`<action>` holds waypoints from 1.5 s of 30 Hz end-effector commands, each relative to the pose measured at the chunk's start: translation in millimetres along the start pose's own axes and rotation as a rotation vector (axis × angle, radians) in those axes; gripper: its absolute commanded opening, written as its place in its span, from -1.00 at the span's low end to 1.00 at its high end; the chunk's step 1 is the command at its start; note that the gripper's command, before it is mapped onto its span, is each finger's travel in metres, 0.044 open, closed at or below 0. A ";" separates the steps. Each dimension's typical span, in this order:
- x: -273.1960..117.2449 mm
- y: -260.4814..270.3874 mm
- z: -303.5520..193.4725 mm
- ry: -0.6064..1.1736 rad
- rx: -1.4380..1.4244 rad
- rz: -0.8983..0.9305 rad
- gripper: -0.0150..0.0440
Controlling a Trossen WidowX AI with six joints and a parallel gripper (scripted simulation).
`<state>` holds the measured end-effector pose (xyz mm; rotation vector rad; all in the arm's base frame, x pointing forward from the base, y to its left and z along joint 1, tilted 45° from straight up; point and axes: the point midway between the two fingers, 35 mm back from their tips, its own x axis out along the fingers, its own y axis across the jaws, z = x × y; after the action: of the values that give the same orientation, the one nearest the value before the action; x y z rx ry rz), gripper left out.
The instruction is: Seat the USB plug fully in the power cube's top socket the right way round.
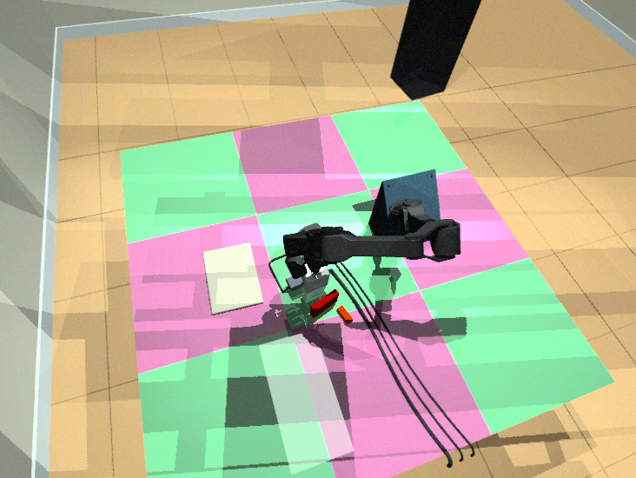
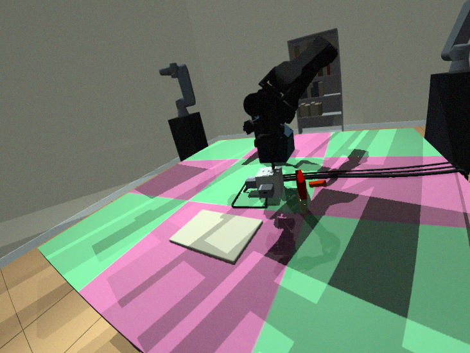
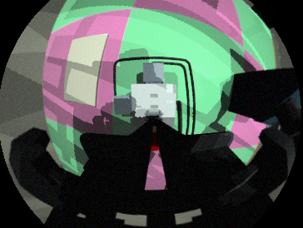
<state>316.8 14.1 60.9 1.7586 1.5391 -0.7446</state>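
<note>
The white power cube stands on the table, with slots showing in its top. My gripper points down at the cube's top, near the edge closest to the wrist camera's lower side. It is shut on the USB plug, a small grey piece showing just beyond the fingertips in the wrist view. The fingers hide most of the plug, so its depth in the socket and which way round it is cannot be told. In the top view the arm hides the fingertips.
Grey plugs stick out of the cube's sides, with a black cable loop around them. A red block stands close by, with an orange block beyond. A cream pad lies on the other side.
</note>
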 end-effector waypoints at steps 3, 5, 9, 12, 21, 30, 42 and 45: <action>1.6 -0.5 0.4 -0.002 0.002 -0.002 -0.49; 1.8 -0.5 0.3 -0.002 0.002 -0.002 -0.49; 2.3 -0.5 0.3 -0.002 0.002 -0.002 -0.49; 2.7 -0.5 0.2 -0.002 0.002 -0.002 -0.49; 3.7 -0.5 0.1 -0.002 0.002 -0.002 -0.49; 4.8 -0.5 0.0 -0.002 0.002 -0.002 -0.49; 6.2 -0.6 -0.2 -0.002 0.002 -0.002 -0.49; 6.6 -0.6 -0.3 -0.002 0.002 -0.002 -0.49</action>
<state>317.5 17.3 57.1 1.7595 1.5380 -0.7454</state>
